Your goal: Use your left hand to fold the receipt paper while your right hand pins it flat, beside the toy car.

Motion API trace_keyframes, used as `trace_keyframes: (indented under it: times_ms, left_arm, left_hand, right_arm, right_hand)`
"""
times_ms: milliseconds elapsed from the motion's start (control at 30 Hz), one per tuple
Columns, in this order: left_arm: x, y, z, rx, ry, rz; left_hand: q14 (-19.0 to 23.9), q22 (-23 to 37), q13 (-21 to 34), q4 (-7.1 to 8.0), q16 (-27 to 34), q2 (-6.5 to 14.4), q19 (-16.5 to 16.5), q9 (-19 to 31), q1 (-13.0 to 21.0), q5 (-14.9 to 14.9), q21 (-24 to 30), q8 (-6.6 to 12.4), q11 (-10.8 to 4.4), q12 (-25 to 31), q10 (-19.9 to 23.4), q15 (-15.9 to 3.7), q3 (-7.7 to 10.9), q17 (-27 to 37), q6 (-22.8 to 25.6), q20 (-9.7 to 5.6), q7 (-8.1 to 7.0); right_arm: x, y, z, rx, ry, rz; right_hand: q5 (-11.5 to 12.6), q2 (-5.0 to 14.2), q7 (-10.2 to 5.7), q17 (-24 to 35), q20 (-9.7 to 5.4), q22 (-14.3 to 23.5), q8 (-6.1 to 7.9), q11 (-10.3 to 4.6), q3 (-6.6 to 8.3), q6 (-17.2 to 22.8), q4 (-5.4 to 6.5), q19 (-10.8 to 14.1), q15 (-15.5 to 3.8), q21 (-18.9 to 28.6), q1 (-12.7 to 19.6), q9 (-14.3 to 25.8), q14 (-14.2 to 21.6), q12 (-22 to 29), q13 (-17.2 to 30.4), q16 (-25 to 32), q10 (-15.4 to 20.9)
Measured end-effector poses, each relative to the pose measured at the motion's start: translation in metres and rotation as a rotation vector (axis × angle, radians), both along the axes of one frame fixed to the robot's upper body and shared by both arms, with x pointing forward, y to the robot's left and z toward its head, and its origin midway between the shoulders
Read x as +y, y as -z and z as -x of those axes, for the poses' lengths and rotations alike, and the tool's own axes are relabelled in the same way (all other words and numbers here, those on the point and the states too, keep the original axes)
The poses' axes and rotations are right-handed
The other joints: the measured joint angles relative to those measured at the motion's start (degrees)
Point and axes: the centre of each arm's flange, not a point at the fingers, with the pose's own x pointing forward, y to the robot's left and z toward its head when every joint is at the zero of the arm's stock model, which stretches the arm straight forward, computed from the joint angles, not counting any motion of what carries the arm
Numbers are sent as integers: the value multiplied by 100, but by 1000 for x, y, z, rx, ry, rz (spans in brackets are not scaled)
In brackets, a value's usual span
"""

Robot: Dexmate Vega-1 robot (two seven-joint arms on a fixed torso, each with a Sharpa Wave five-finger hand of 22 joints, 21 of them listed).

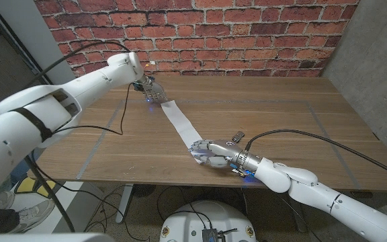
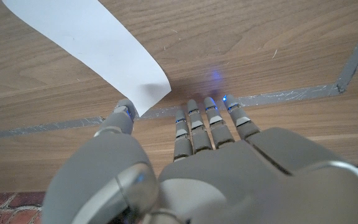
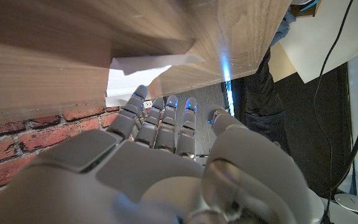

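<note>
A long white receipt (image 1: 180, 126) lies diagonally across the table (image 1: 281, 128), running from about 11 o'clock of the table's middle down toward 6 o'clock, with a robot hand at each end. The left hand (image 1: 150, 90) sits at the strip's far end; the left wrist view shows its fingers (image 2: 194, 124) straight and side by side, tips just above the wood just beside the paper's corner, the thumb (image 2: 122, 115) meeting that corner's edge, nothing pinched yet. The right hand (image 1: 210, 152) covers the near end, fingers loosely spread over the paper, though whether they press it firmly cannot be told. No toy car can be made out on the table. The step in hand appears to be lifting the far end to begin the fold: the thumb would do well to slide under the corner while the fingers close from above, then carry the end toward 5 o'clock along the strip's own line, keeping the edges aligned while the right hand holds its end down so the paper cannot skate.
</note>
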Motion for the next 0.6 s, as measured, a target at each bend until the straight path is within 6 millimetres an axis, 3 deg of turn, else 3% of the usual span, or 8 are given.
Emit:
trace_keyframes:
  times_ms: [333, 600]
  left_arm:
    - [-13, -15, -5, 64, -17, -65]
    - [-24, -23, -7, 86, -34, -130]
  left_hand:
    - [163, -1, 0, -23, 0, 85, 81, 28, 386, 22, -38, 98, -257, 117, 529, -75, 23, -1, 499, -81, -49]
    - [163, -1, -1, -47, 0, 178, 50, 27, 586, 45, -43, 119, -198, 117, 598, -75, 47, -1, 650, -112, -17]
  right_arm:
    - [-4, 0, -2, 6, 1, -13]
    - [-8, 0, -3, 14, 1, -28]
  right_hand:
    - [-22, 0, 0, 0, 0, 0, -32, 0, 0, 0, 0, 0, 1, 0, 0, 0, -1, 0, 0, 0, 0]
    - [-22, 0, 21, -1, 0, 0, -32, 0, 23, 20, 23, 0, 1, 0, 0, -1, -1, 0, 0, 0, 0]
